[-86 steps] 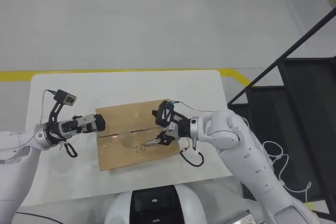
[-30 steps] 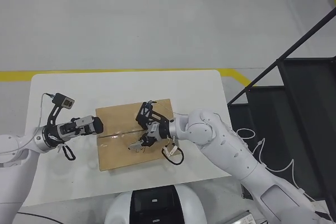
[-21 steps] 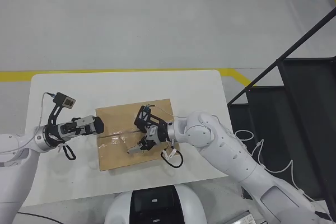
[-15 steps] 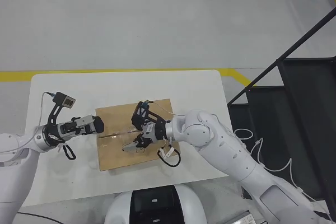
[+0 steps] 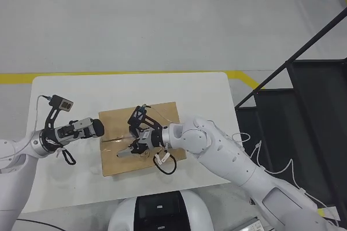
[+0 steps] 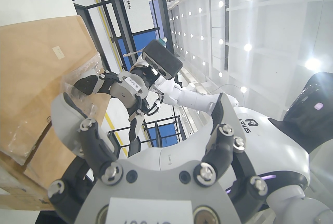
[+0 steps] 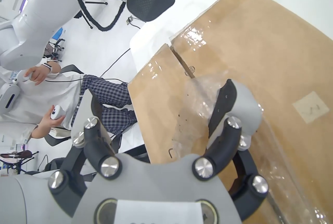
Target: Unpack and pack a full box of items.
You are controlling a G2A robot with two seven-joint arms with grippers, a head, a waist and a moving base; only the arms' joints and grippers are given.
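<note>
- Top view: the closed cardboard box (image 5: 162, 118) sits in the middle of the bench (image 5: 75, 92). The right gripper (image 5: 127, 152) hangs over the box's top, beside its centre seam. The left gripper (image 5: 97, 127) sits just off the side of the box where the seam ends, apparently not touching it.
- Left wrist view: the left gripper is spread wide with nothing in it. On the box, a crumpled lump of clear tape (image 6: 89, 65) stands up from the seam at the right gripper's pad.
- Right wrist view: the right gripper is also spread. One pad is at the lifted tape and the other is up in the air over the box's top. Whether the pad actually touches the film is unclear.
- The step in hand looks like stripping the seal. To do it well, close firmly on the loose lump first, then pull low along the seam. The left gripper should brace the box so it cannot slide.
</note>
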